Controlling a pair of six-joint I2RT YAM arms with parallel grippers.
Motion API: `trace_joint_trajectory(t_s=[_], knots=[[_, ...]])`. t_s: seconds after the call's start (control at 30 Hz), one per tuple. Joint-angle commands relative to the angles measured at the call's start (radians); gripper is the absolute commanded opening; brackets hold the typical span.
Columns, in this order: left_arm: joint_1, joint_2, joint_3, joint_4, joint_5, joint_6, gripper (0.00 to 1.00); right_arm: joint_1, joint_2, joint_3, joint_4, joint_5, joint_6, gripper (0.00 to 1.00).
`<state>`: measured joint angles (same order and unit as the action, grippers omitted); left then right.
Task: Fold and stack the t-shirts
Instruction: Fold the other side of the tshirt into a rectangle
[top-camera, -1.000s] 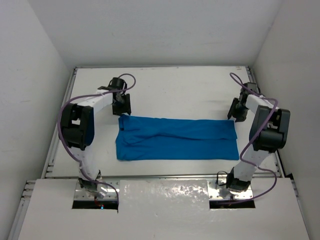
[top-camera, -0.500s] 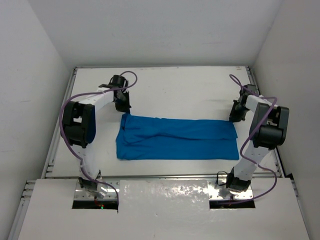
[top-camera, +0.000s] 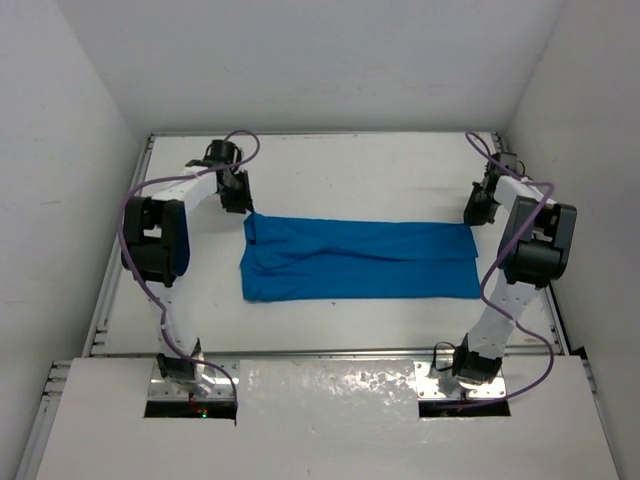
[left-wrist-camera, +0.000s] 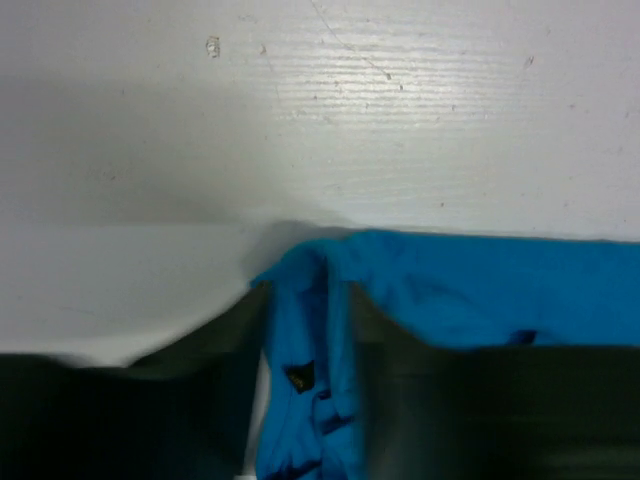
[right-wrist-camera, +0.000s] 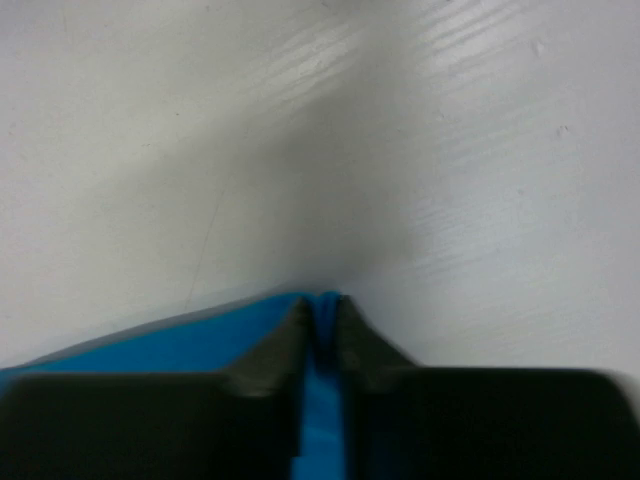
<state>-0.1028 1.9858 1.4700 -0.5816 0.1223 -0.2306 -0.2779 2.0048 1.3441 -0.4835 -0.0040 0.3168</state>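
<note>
**t-shirt held at its far right corner, left gripper letting go.** the t-shirt (top-camera: 360, 262) lies flat as a long blue band across the middle of the table (top-camera: 350, 165). a layered crease along its length suggests it is already doubled once.

the left gripper (top-camera: 238, 203) sits at the shirt's far left corner. its jaws are opening around a loose ridge of blue cloth, which stands up between the fingers in the left wrist view. the right gripper (top-camera: 477, 213) sits at the shirt's far right corner, jaws almost together with only a thin edge of cloth between them.

only the far right corner is still gripped, and the far edge lies on the table. this is judged to prepare either a fold of that edge toward the shirt's near edge or a drag to straighten the band.

beyond the shirt's far edge, a broad strip of bare table runs to the back wall (top-camera: 320, 60). on the shirt's near side the strip is narrower. to the shirt's right, the right arm (top-camera: 535, 250) stands close to the side wall (top-camera: 590, 120), so room there is tight. to the shirt's left there is somewhat more.
</note>
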Motion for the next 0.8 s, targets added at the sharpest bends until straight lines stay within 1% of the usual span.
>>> trace_joint_trajectory(t_s=[0.0, 0.03, 0.1, 0.17, 0.27, 0.3, 0.37, 0.47, 0.57, 0.6, 0.7, 0.77], knots=[[0.009, 0.024, 0.061, 0.035, 0.06, 0.007, 0.37, -0.006, 0.022, 0.044, -0.021, -0.036, 0.007, 0.21], [0.009, 0.021, 0.07, 0.037, 0.072, 0.007, 0.5, -0.006, 0.014, 0.035, -0.017, -0.04, 0.007, 0.25], [0.009, 0.008, 0.099, 0.028, 0.082, 0.005, 0.63, -0.006, -0.026, -0.002, 0.011, -0.045, 0.007, 0.31], [0.009, -0.005, 0.154, -0.024, 0.065, 0.011, 0.63, -0.007, -0.052, -0.01, 0.011, -0.039, -0.001, 0.38], [0.009, -0.045, 0.176, -0.081, 0.057, 0.01, 0.62, -0.006, -0.107, -0.011, -0.007, -0.031, -0.005, 0.4], [0.008, -0.065, 0.162, -0.083, 0.062, 0.008, 0.59, -0.006, -0.121, -0.011, -0.018, -0.033, -0.004, 0.41], [0.008, -0.131, 0.092, -0.081, 0.091, 0.004, 0.55, -0.006, -0.167, -0.017, -0.033, -0.05, 0.01, 0.41], [0.002, -0.211, -0.031, -0.078, 0.154, 0.007, 0.49, 0.022, -0.234, -0.066, -0.015, -0.115, 0.015, 0.41], [-0.021, -0.277, -0.146, -0.08, 0.203, 0.013, 0.44, 0.115, -0.277, -0.091, -0.046, -0.116, -0.011, 0.41], [-0.029, -0.309, -0.17, -0.083, 0.209, 0.016, 0.43, 0.173, -0.29, -0.112, -0.046, -0.099, -0.01, 0.41], [-0.058, -0.381, -0.285, -0.084, 0.235, 0.017, 0.43, 0.27, -0.339, -0.178, 0.008, -0.148, 0.051, 0.41], [-0.058, -0.41, -0.322, -0.08, 0.278, 0.017, 0.43, 0.345, -0.365, -0.203, 0.049, -0.163, 0.085, 0.41]])
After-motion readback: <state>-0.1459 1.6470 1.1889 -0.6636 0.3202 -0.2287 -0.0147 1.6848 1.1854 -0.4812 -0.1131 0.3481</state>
